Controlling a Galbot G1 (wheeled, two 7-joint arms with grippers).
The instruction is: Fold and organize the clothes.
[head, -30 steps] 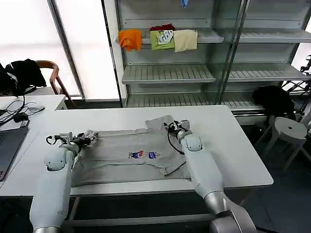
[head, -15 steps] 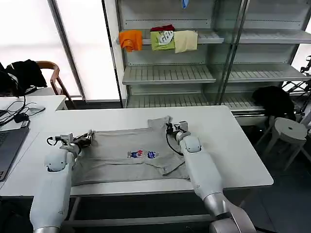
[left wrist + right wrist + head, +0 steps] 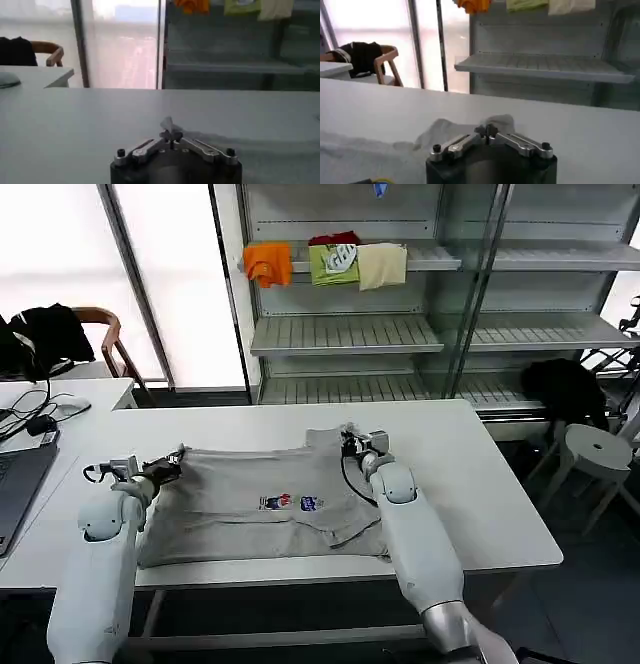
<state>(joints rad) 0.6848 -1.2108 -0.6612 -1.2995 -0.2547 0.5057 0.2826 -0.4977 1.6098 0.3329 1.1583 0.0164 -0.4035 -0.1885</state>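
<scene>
On the table (image 3: 480, 484), shirt (image 3: 250, 504) between pinching grippers

White table (image 3: 480, 484), metal shelving (image 3: 345, 334), wooden chair (image 3: 110, 344), white stool (image 3: 590, 452)

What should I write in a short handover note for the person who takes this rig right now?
Left gripper: jaws shut on the far left corner of the grey shirt, low over the table.
Right gripper: jaws shut on the shirt's far right edge, near its raised sleeve.
The shirt lies spread flat on the white table, chest print up, held at both far corners.
Done: shirt laid out and gripped at two points.
Left: no fold is made yet; fold it, then put it away. Other folded clothes sit on the shelf behind.
</scene>
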